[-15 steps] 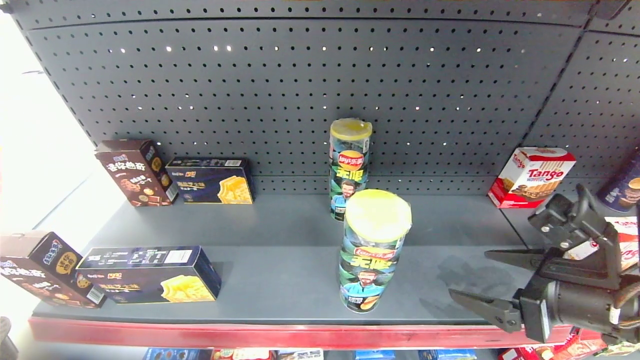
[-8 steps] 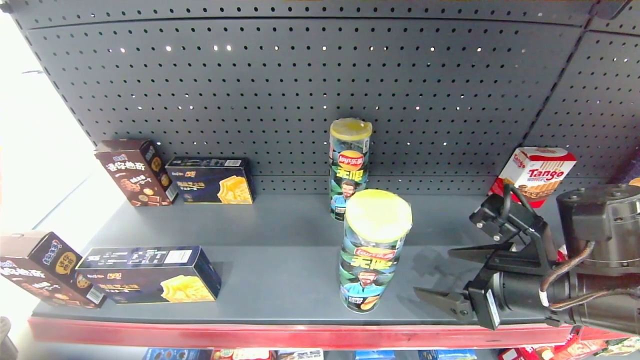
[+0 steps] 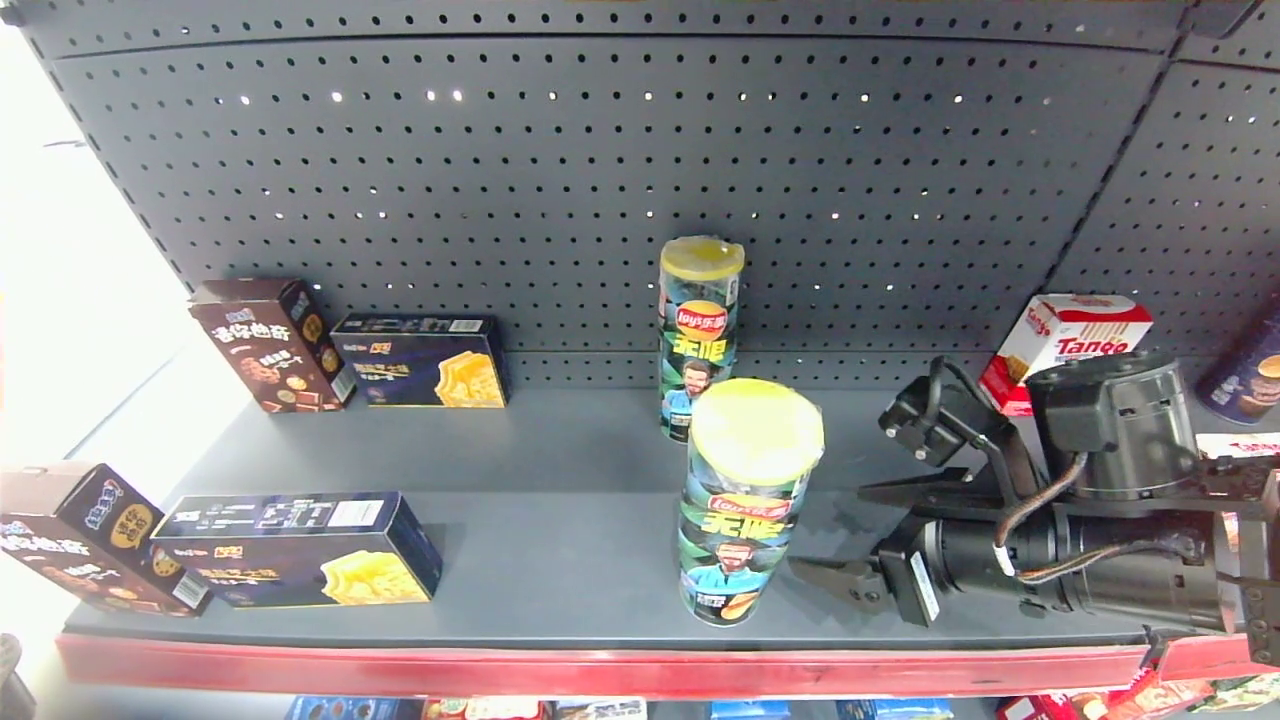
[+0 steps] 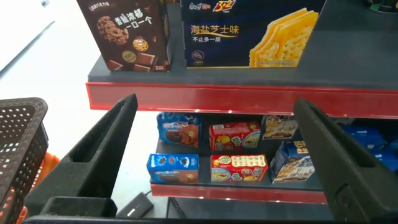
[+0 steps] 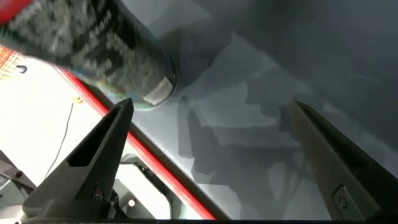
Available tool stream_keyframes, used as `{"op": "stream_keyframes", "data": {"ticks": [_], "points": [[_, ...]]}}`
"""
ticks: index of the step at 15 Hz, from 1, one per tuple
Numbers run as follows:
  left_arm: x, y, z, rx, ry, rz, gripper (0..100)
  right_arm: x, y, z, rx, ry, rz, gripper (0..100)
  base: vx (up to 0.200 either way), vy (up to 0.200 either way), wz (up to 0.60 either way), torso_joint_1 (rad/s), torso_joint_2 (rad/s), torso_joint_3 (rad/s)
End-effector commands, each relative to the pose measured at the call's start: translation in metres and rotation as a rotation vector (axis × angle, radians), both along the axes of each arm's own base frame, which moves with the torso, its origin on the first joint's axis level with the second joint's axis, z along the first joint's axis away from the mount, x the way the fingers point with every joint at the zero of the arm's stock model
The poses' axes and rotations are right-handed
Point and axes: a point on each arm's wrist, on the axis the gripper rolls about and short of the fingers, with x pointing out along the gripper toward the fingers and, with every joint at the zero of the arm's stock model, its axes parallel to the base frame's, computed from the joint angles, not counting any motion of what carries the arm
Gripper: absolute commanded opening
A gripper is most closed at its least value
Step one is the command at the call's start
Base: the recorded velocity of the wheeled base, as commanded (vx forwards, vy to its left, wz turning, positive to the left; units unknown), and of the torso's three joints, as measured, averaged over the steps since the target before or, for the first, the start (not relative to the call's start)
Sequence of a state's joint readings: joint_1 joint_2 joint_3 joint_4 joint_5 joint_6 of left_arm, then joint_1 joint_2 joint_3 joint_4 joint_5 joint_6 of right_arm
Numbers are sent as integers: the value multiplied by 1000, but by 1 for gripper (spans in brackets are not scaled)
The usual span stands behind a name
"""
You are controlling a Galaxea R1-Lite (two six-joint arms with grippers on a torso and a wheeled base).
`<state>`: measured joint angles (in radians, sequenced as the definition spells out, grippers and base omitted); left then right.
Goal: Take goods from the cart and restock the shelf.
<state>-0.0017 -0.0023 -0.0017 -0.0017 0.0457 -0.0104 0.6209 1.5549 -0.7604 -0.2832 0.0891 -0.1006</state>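
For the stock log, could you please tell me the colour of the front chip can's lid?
The lid is yellow; the head view shows it best.

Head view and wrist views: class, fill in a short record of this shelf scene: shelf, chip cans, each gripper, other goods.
Shelf: dark grey, red front edge
Chip cans: front chip can and rear chip can, both upright, yellow lids
Right gripper: open, empty, beside the front chip can, apart from it
Left gripper: open, empty, facing the red edge
Other goods: blue cracker box and brown cookie box at front left, wafer box at right
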Motion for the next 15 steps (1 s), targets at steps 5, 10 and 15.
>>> {"op": "stream_keyframes", "data": {"ticks": [5, 10, 15], "points": [[0, 0, 0, -5, 1, 0, 100, 13, 12, -5, -11, 12, 7, 100, 0, 0, 0, 0, 0, 0], [0, 0, 0, -5, 2, 0, 100, 11, 10, -3, -7, 6, 4, 100, 0, 0, 0, 0, 0, 0], [0, 0, 0, -5, 1, 0, 100, 15, 18, -6, -13, 14, 19, 100, 0, 0, 0, 0, 0, 0]]}}
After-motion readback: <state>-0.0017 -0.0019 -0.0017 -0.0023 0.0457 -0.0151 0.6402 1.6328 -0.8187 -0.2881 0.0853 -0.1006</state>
